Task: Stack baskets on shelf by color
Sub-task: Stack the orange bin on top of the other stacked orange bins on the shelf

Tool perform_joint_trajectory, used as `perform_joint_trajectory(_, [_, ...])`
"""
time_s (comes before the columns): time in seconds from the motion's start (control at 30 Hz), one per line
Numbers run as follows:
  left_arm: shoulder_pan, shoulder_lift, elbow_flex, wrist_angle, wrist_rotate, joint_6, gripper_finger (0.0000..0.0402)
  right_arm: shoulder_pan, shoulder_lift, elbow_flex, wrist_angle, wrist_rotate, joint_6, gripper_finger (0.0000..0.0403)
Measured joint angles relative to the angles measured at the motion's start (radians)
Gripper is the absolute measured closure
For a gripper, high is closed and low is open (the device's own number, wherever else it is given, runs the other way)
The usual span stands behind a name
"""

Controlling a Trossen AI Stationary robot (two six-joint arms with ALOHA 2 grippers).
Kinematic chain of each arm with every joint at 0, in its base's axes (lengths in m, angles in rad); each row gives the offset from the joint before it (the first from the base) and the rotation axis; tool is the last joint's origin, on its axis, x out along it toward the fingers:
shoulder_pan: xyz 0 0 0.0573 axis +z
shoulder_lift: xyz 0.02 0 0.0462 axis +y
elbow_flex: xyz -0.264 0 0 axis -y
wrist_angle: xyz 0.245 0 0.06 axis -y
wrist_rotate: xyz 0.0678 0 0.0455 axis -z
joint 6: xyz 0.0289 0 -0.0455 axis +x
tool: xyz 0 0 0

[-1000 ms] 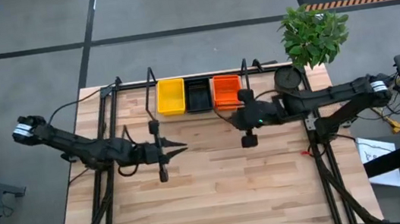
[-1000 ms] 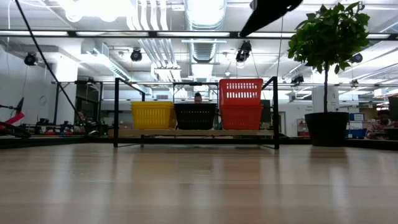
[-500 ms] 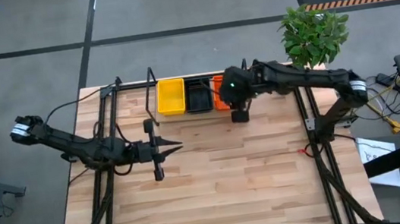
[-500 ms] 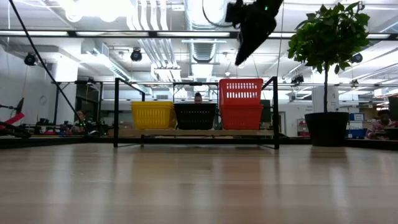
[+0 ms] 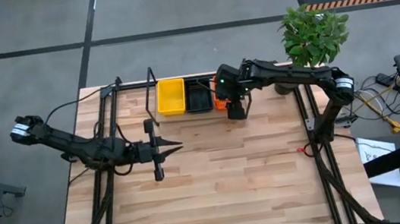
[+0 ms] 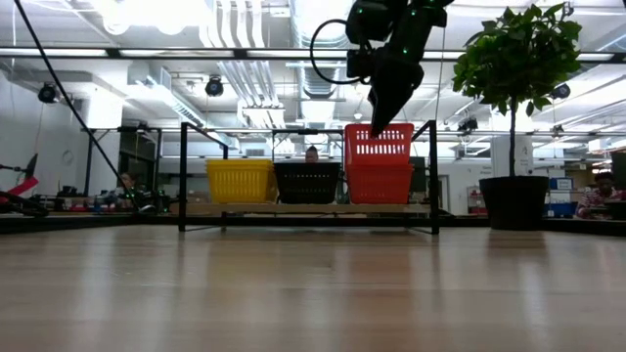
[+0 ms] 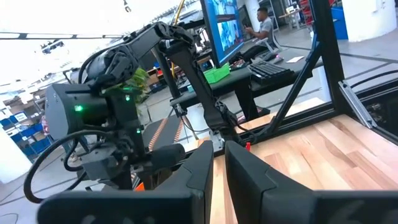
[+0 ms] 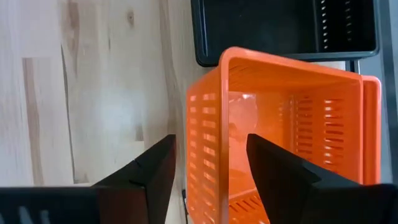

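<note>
On the shelf (image 6: pixel 182 176) at the table's far edge stand a yellow basket (image 5: pixel 170 97), a black basket (image 5: pixel 198 95) and orange baskets (image 6: pixel 378 181), one nested on top (image 6: pixel 378 142) and standing higher. My right gripper (image 8: pixel 210 140) points down over the top orange basket, open. One finger (image 8: pixel 155 171) stands outside its near wall (image 8: pixel 205 149) and the other (image 8: pixel 277 171) inside; I see a gap on both sides. In the high view the arm hides most of the orange baskets. My left gripper (image 5: pixel 180 145) hovers shut over the table's left middle, holding nothing.
A potted plant (image 5: pixel 313 33) stands at the far right corner, right beside the shelf; its dark pot (image 6: pixel 514 200) is on the table. Black frame legs (image 5: pixel 107 131) run along both table sides. Bare wood (image 5: pixel 216 179) stretches from the shelf to the near edge.
My right gripper has swung from the table's right middle toward the far edge and a little left, tipped to point down, and come down to the top orange basket's rim. The baskets have stayed where they were.
</note>
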Motion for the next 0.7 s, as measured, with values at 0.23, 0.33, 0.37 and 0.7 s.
perform_joint_trajectory(0.23, [0.0, -0.001, 0.0, 0.001, 0.0, 0.007, 0.0375, -0.002, -0.011, 0.0, 0.001, -0.001, -0.02, 0.0256])
perform_joint_trajectory(0.33, [0.0, -0.001, 0.0, 0.003, 0.0, 0.027, 0.0375, -0.002, -0.016, 0.0, 0.0, -0.001, -0.025, 0.0295])
perform_joint_trajectory(0.37, [0.0, 0.0, 0.0, 0.005, 0.0, 0.029, 0.0375, -0.002, -0.016, 0.0, 0.0, -0.001, -0.026, 0.0309])
perform_joint_trajectory(0.7, [0.001, 0.0, -0.001, 0.005, 0.0, 0.03, 0.0375, -0.002, -0.019, 0.004, -0.018, -0.003, -0.079, 0.0391])
